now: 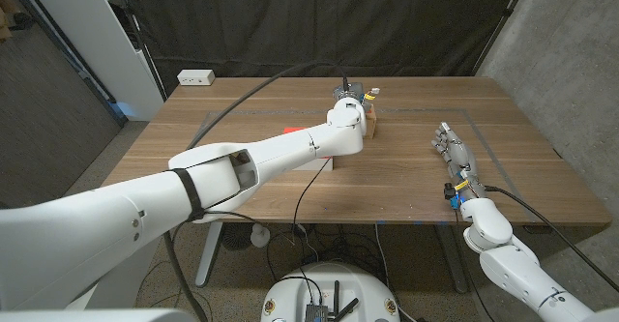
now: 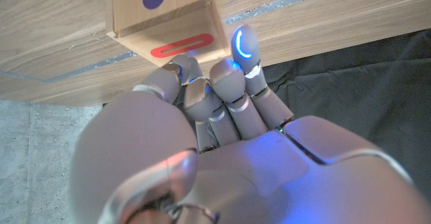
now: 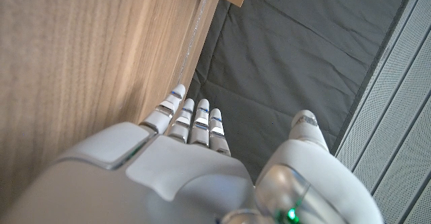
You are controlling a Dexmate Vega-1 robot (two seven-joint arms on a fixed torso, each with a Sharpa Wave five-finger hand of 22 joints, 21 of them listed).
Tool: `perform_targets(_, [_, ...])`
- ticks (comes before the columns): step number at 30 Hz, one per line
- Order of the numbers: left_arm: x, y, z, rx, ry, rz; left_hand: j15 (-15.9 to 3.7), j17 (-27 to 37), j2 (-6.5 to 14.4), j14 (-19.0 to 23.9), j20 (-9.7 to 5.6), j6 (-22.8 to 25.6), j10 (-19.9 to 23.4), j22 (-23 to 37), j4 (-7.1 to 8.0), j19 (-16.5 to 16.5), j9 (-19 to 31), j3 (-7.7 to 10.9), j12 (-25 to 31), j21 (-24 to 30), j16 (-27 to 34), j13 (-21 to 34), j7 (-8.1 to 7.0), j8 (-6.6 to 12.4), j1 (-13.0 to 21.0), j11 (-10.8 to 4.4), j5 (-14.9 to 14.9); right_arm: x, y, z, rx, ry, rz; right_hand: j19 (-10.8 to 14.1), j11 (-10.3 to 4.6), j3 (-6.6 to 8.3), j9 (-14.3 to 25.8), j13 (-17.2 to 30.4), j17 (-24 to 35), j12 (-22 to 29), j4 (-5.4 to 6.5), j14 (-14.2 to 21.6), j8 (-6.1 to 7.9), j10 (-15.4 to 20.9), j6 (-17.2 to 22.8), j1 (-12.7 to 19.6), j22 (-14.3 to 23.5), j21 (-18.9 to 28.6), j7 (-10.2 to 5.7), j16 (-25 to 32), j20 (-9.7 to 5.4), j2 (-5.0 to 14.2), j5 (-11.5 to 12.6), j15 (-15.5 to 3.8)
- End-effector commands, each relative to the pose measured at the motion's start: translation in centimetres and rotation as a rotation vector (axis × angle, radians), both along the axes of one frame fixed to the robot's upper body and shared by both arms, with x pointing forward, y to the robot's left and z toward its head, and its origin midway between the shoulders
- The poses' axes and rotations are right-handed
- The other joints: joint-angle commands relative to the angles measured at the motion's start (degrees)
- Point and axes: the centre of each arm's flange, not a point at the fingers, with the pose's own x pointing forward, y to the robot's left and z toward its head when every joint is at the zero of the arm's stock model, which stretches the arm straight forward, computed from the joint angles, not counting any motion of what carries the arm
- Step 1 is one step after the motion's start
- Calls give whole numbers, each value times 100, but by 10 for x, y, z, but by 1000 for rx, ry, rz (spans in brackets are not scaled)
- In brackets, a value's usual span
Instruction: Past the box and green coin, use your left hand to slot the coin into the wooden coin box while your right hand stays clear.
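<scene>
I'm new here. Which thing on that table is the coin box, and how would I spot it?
Follow the long white left arm across the wooden table to its far middle, where the left hand hovers. The wooden coin box sits just under those fingers: a small pale wood block, marked by a red-ringed slot and a purple-ringed one on neighbouring faces.

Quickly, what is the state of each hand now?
Left hand: at the wooden coin box, fingers curled; whether it holds anything cannot be told.
Right hand: open, holding nothing.

No legible text or markings.
</scene>
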Motion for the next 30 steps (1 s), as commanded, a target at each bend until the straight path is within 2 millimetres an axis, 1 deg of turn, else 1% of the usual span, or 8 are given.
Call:
perform_targets(1, [-6,-3,11,-9,-35,-12,1,-27,35,11,-489,51,21,13,-15,17,-29,43,-20,40,20,-41,33,-14,-10,-20,43,-4,1,0,3,-14,-7,48,-15,-23,7,13,19,43,-4,47,20,62,56,38,19,27,-34,26,-10,-13,27,14])
perform_targets(12, [-19,8,19,-33,-76,-25,-2,31,61,-107,-482,37,-148,-17,13,-91,-120,68,19,3,13,108,-3,-8,-76,-8,39,-6,4,3,-3,-22,-9,55,-5,-25,7,13,20,40,-5,50,21,60,70,39,19,26,-36,26,-12,-15,26,12])
perform_targets(17, [-24,17,21,-49,-96,-27,-16,-926,-55,-446,-433,-59,-364,-578,8,-315,-176,-73,-576,-304,-687,-612,-115,-32,-167,-108,-1,-8,7,5,-8,-26,-8,57,-12,-25,7,13,20,38,-5,52,20,59,73,39,19,25,-34,26,-11,-15,26,11])
perform_targets(19, [-26,20,22,-59,-100,-31,-24,-1502,-3,-558,-372,-160,-509,-817,3,-464,-187,-165,-1111,-405,-994,-1324,-143,-41,-193,-81,-25,-8,8,6,-7,-27,-8,57,-13,-26,7,13,20,38,-5,51,20,59,74,39,19,25,-36,26,-10,-15,26,11])
perform_targets(23, [-30,27,23,-72,-119,-43,-31,-1789,233,-985,-192,-282,-796,-1073,111,-856,-194,-211,-1668,-645,-1275,-1996,-196,-34,-388,22,-35,-10,10,8,-11,-31,-11,59,-15,-26,7,13,21,39,-4,51,18,65,75,38,19,24,-40,25,-10,-15,26,1])
perform_targets(25, [-33,32,23,-84,-131,-49,-30,-1947,436,-1237,-77,-369,-1020,-1129,161,-1054,-198,-197,-1955,-762,-1484,-2250,-216,-19,-527,-37,-46,-11,11,8,-12,-32,-12,59,-11,-27,7,13,21,39,-4,50,18,65,77,38,19,23,-38,25,-10,-15,26,10])
perform_targets(27, [-35,38,23,-109,-140,-67,8,-2236,666,-1414,25,-467,-1331,-1154,335,-1246,-211,-169,-2338,-921,-1850,-2453,-236,48,-965,-44,-73,-12,12,9,-18,-34,-14,60,-7,-27,7,13,21,38,-4,53,17,63,77,38,19,23,-38,26,-11,-15,26,13])
perform_targets(30, [-38,49,22,-149,-157,-97,133,-2536,831,-1895,276,-683,-1936,-1161,425,-1655,-253,-2,-2894,-1194,-2407,-2567,-212,80,-1515,-22,-105,-13,14,9,-15,-33,-16,59,-9,-27,7,13,22,38,-4,50,16,66,78,38,19,22,-39,24,-13,-14,26,14])
